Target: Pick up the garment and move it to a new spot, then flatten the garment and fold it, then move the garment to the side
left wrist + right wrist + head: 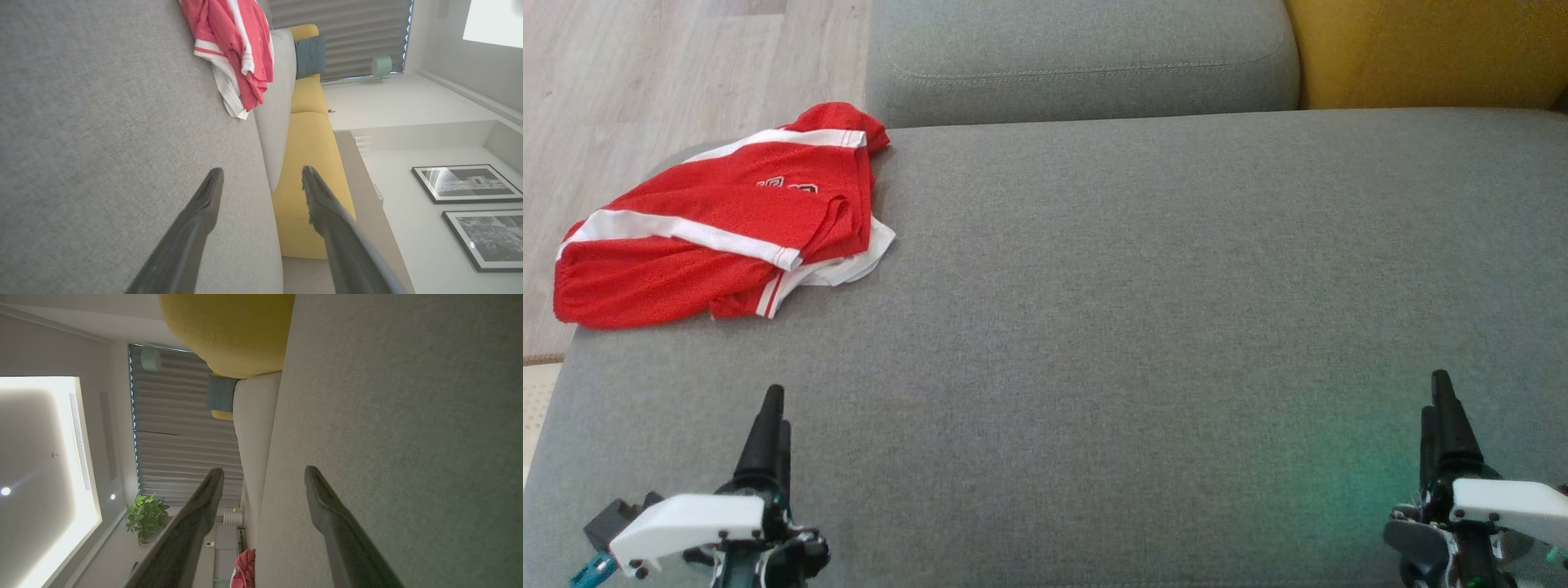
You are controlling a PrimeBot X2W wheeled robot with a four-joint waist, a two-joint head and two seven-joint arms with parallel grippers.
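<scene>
With left pincer (261,175) and right pincer (263,475) gaping empty, a shallow pinch could drag the upper-left garment (711,220) off the sofa (1135,286).

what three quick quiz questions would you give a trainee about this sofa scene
1. True or false: the left gripper holds the garment.
2. Where on the grey cushion does the garment lie? A far left corner; B centre; C near right corner.
3. Fill in: the right gripper is ____ and empty.
Key: 1 false; 2 A; 3 open.
</scene>
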